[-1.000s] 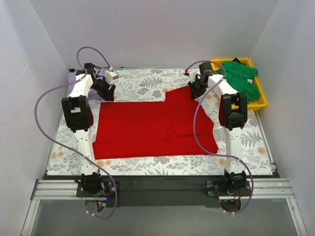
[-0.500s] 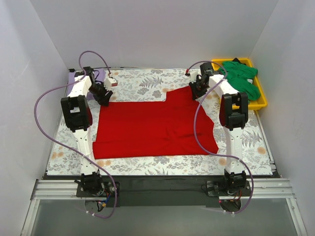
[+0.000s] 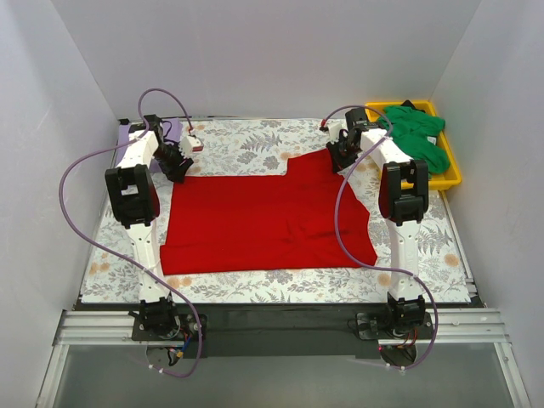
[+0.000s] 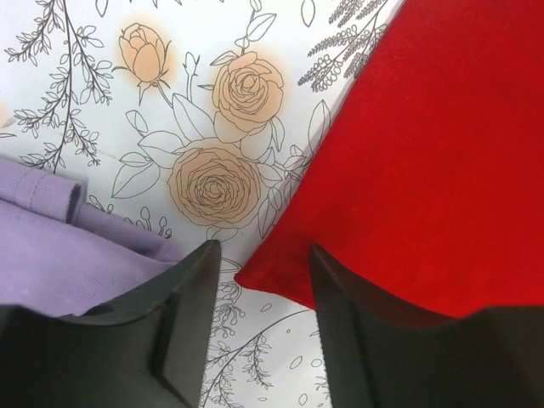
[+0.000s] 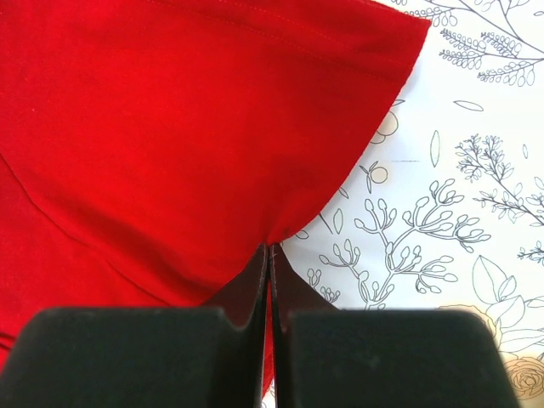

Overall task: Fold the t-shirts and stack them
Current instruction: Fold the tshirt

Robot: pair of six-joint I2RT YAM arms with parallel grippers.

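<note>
The red t-shirt [image 3: 263, 221] lies spread flat on the floral table cloth. My left gripper [image 3: 179, 170] is open at the shirt's far left corner; in the left wrist view [image 4: 259, 255] its jaws straddle the red corner [image 4: 280, 276] without holding it. My right gripper [image 3: 338, 159] is shut on the edge of the shirt's far right sleeve; the cloth [image 5: 212, 144] bunches into the closed jaws [image 5: 270, 255]. The lavender t-shirt [image 4: 59, 255] [image 3: 132, 134] lies at the far left, just left of my left gripper. The green t-shirt [image 3: 416, 132] lies in the yellow tray.
The yellow tray [image 3: 455, 174] stands at the far right corner of the table. White walls close in the back and both sides. The floral cloth [image 3: 246, 140] is bare behind the red shirt and along the near edge.
My left gripper has moved left and down onto the red shirt's far left corner. The right gripper has stayed on the sleeve.
</note>
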